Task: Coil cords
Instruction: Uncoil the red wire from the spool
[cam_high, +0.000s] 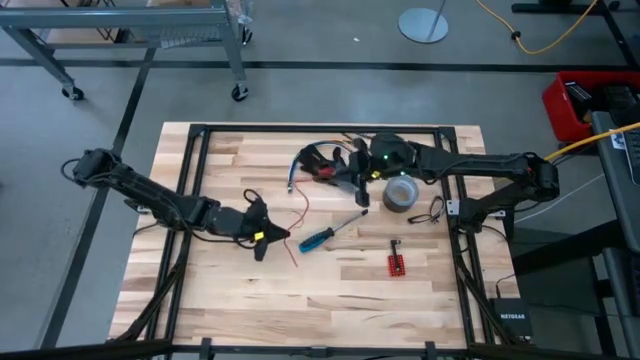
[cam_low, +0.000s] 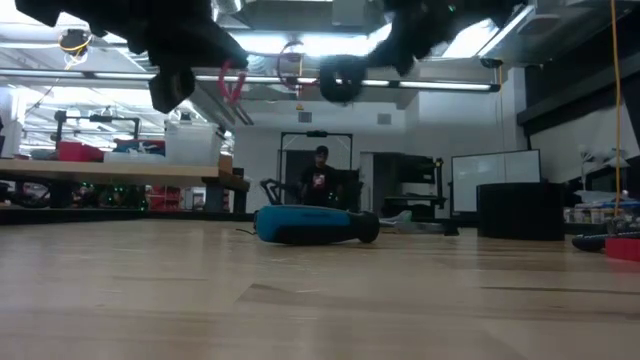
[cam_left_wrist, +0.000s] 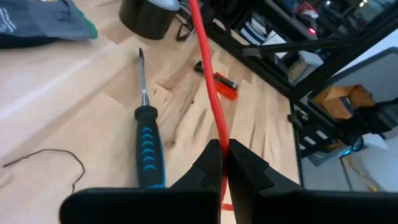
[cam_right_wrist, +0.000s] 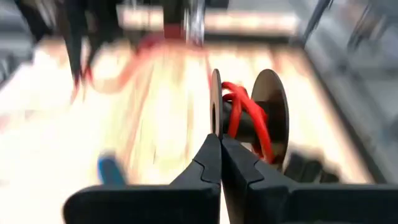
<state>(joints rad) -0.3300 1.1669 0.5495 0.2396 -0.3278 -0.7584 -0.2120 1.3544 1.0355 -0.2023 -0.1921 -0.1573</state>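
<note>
A thin red wire (cam_left_wrist: 205, 74) runs from my left gripper (cam_left_wrist: 222, 152) across the table toward a small black spool (cam_right_wrist: 268, 99), which has red wire wound on its hub (cam_right_wrist: 245, 118). My right gripper (cam_right_wrist: 221, 140) is shut on this spool and holds it above the table's far middle (cam_high: 352, 178). In the low view the spool (cam_low: 342, 78) is high in the air. My left gripper (cam_high: 268, 238) is shut on the red wire left of the table's middle. A dark work glove lies at the far middle. My left gripper pinches the red wire (cam_left_wrist: 219, 138) between its two fingertips, and the wire lies along the fingers. The wire runs on straight from the tips, lifted off the table. My right gripper pinches the near flange of the spool (cam_right_wrist: 215, 102) at its rim between its two fingertips. The spool is lifted clear, with its axis across the fingers.
A screwdriver with a blue and black handle (cam_high: 322, 237) lies near the middle. A grey tape roll (cam_high: 400, 192) stands to the right, with a small dark cord (cam_high: 430, 212) beside it. A red block (cam_high: 396, 264) lies toward the near right. A thin dark wire (cam_left_wrist: 56, 158) lies loose.
</note>
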